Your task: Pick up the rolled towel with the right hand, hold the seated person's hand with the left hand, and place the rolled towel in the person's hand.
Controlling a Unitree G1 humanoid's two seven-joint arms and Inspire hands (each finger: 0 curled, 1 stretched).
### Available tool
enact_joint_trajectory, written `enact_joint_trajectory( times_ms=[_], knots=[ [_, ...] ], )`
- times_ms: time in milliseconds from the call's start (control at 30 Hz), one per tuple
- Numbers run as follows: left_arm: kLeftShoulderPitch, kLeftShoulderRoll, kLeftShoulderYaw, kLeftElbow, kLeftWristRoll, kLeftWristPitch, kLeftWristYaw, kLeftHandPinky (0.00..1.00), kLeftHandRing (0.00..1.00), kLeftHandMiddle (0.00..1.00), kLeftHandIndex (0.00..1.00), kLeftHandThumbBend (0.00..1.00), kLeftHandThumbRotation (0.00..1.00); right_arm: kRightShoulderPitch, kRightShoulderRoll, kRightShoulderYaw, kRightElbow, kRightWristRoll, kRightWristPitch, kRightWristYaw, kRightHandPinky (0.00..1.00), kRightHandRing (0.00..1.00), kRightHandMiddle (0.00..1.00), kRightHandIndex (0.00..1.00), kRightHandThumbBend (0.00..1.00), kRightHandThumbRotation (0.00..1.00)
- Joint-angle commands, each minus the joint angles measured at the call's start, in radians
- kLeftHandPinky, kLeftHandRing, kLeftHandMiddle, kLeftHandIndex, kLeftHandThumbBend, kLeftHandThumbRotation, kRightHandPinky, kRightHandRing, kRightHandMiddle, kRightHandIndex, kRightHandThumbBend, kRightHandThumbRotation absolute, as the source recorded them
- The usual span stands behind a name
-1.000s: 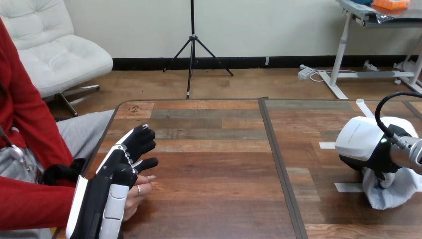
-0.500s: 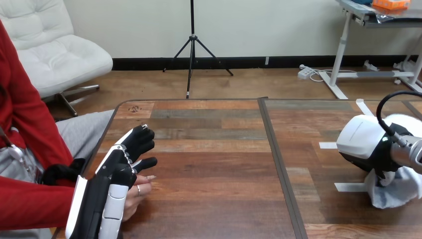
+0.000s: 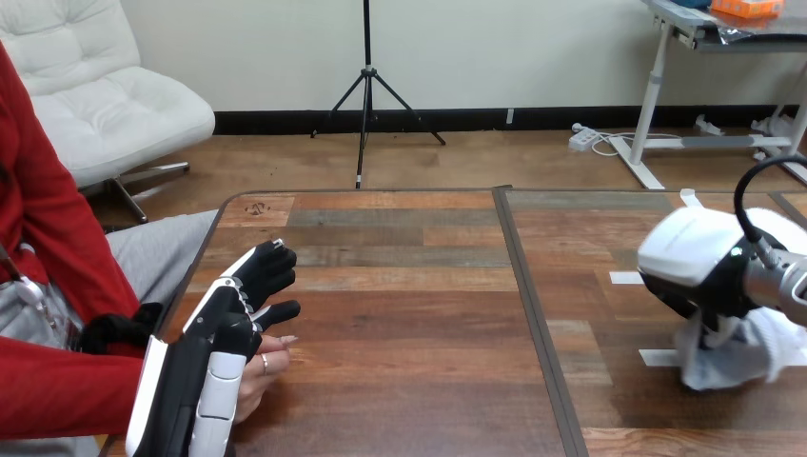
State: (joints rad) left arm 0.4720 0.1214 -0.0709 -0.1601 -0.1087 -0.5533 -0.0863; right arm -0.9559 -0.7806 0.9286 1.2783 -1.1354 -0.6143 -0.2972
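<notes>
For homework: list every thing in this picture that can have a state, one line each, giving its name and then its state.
left hand: open, fingers relaxed, over the person's hand, not curled round it.
right hand: shut on the rolled towel.
rolled towel: gripped from above, bunched below the hand; cannot tell if lifted.
person's hand: resting on the table, empty.

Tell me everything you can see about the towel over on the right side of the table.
The rolled towel is a pale, soft-looking cloth, bunched more than neatly rolled. It is near the right edge of the wooden table, beside strips of white tape. The right hand is over it, fingers curled into the cloth, hiding its top. Whether it rests on the table or is lifted I cannot tell.
</notes>
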Motion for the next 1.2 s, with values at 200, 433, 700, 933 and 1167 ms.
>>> enact_joint_trajectory(
  times_ms=[200, 433, 700, 933, 1167],
  knots=[
    [-0.037, -0.026, 0.006, -0.049, -0.001, -0.008, -0.001, 0.77, 0.85, 0.84, 0.82, 0.77, 1.00, -0.041, 0.010, -0.064, -0.023, 0.066, -0.025, -0.014, 0.25, 0.32, 0.39, 0.35, 0.64, 0.00],
    [-0.040, -0.029, 0.005, -0.042, 0.006, -0.014, 0.001, 0.76, 0.84, 0.84, 0.81, 0.77, 1.00, -0.042, 0.004, -0.076, -0.030, 0.077, -0.045, -0.034, 0.31, 0.39, 0.46, 0.42, 0.74, 0.00],
    [-0.040, -0.027, 0.002, -0.041, 0.005, -0.016, -0.004, 0.75, 0.84, 0.84, 0.81, 0.76, 1.00, -0.044, 0.004, -0.095, -0.034, 0.103, -0.069, -0.028, 0.36, 0.42, 0.48, 0.45, 0.78, 0.00],
    [-0.041, -0.027, -0.002, -0.046, -0.005, -0.008, -0.009, 0.76, 0.85, 0.84, 0.81, 0.76, 1.00, -0.044, 0.008, -0.118, -0.039, 0.122, -0.084, -0.019, 0.33, 0.39, 0.45, 0.43, 0.80, 0.00],
    [-0.044, -0.025, -0.001, -0.042, -0.007, -0.013, -0.015, 0.76, 0.85, 0.85, 0.81, 0.75, 1.00, -0.043, 0.011, -0.139, -0.050, 0.145, -0.096, -0.018, 0.30, 0.37, 0.44, 0.42, 0.78, 0.00]
  ],
)
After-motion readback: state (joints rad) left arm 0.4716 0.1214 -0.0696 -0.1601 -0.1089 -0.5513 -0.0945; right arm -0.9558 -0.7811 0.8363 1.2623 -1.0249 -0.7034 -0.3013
